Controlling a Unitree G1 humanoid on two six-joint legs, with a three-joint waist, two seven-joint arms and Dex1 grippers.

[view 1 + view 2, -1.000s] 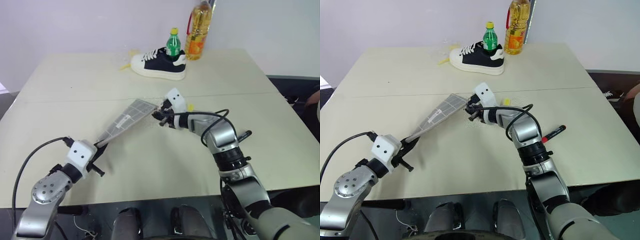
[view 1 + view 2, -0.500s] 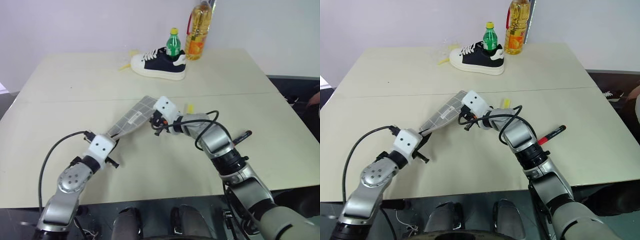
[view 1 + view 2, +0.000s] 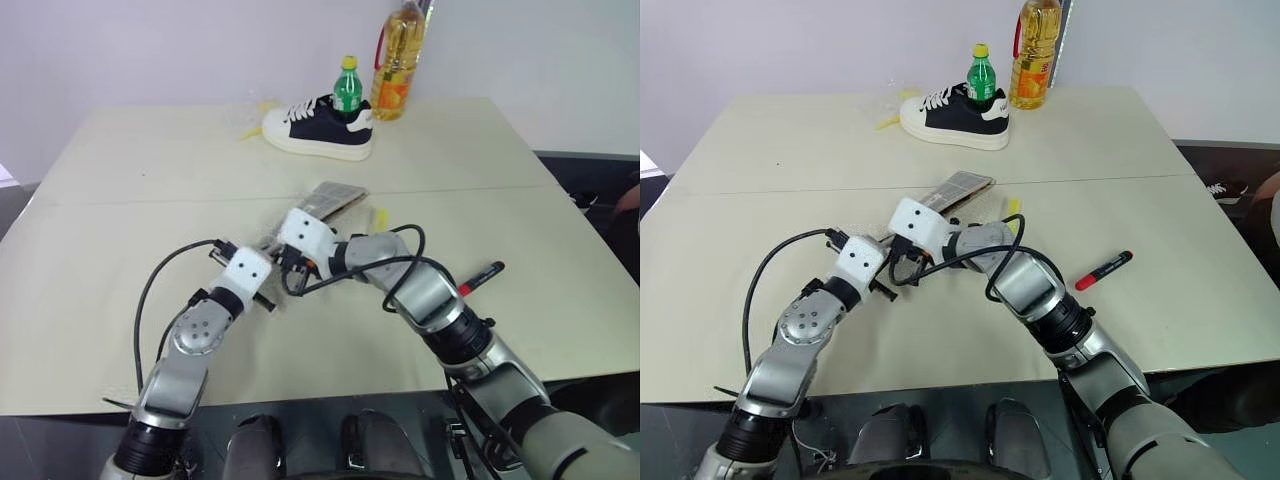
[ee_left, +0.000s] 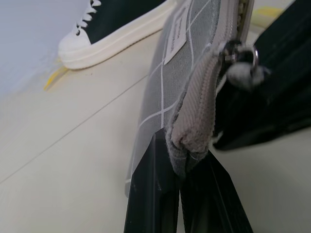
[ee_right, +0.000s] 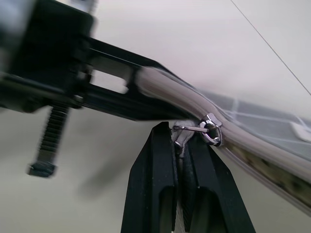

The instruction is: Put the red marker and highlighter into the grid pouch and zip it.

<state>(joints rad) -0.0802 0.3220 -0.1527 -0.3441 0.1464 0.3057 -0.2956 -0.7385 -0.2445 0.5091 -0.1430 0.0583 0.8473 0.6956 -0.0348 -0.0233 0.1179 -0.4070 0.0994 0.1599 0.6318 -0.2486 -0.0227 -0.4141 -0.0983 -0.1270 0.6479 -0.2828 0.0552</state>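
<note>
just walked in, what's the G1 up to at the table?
It is working the grid pouch with both arms, apparently opening the zipper. The left claw is shut on the pouch's end, and the right claw is shut on the zipper pull strap, close beside the left one. The red marker lies on the table to the robot's right, not yet packed. The highlighter lies just right of the pouch. A shoe and two bottles stand at the far edge.

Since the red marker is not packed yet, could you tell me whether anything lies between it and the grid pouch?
The highlighter lies between them. The red marker lies on the table beyond the right arm, which crosses that stretch toward the grid pouch.
</note>
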